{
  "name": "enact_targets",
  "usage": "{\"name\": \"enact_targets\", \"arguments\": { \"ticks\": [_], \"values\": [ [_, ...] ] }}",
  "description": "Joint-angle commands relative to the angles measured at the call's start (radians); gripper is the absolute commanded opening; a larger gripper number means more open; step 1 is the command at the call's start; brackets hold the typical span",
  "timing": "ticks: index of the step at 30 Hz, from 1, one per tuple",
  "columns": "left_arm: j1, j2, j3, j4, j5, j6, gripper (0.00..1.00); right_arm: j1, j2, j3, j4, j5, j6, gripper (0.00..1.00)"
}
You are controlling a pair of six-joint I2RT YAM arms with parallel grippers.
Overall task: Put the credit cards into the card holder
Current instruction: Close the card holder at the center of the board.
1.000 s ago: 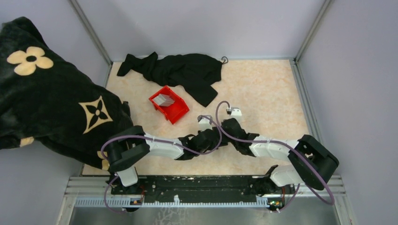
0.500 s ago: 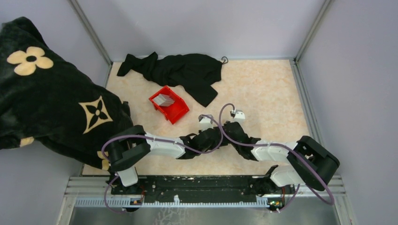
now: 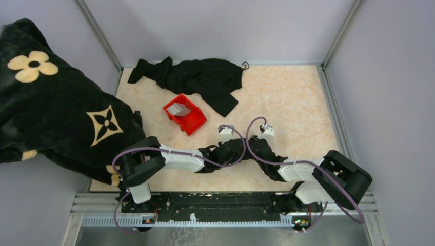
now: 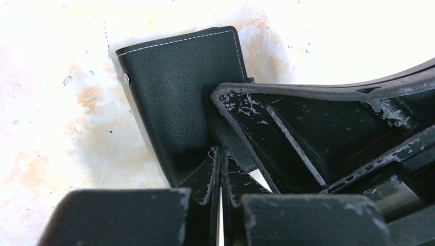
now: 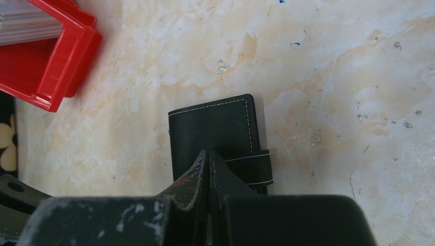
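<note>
The flat black leather-look card holder [image 5: 213,128], white-stitched along its edges, is lying folded on the marbled beige table [image 5: 333,77], apart from the red plastic bin [image 5: 56,66] that is holding the stacked grey-white credit cards [image 5: 25,23]. The right gripper [image 5: 210,159], fingers pressed together, is touching the holder's strapped end. The left gripper [image 4: 219,159], all but closed, is meeting the holder's edge, though whether it is gripping it is unclear. Since the earlier frame, the right wrist has been swinging away from the bin.

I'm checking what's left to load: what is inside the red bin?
A stack of pale credit cards sits inside the red bin. How many there are, and anything beneath them, is hidden by the stack itself and the bin's walls.
</note>
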Motion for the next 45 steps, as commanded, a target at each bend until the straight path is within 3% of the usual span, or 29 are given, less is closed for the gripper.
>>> {"name": "enact_targets", "arguments": {
  "ticks": [1,18,23,33,45],
  "values": [
    [-0.002,0.055,0.018,-0.084,0.002,-0.015,0.02,0.029,0.077,-0.092,-0.176,-0.061,0.040,0.00],
    [-0.007,0.078,0.047,-0.122,0.004,-0.068,0.00,0.054,0.201,-0.213,0.026,-0.057,0.166,0.00],
    [-0.016,0.070,0.058,-0.148,-0.019,-0.076,0.00,0.055,0.147,-0.197,0.008,-0.055,0.136,0.00],
    [-0.018,0.010,0.063,-0.172,-0.092,-0.056,0.16,0.055,-0.044,0.027,-0.259,0.000,-0.077,0.33],
    [-0.018,-0.082,0.040,-0.109,-0.161,0.025,0.32,0.031,-0.037,0.184,-0.325,0.024,-0.168,0.36]
  ]
}}
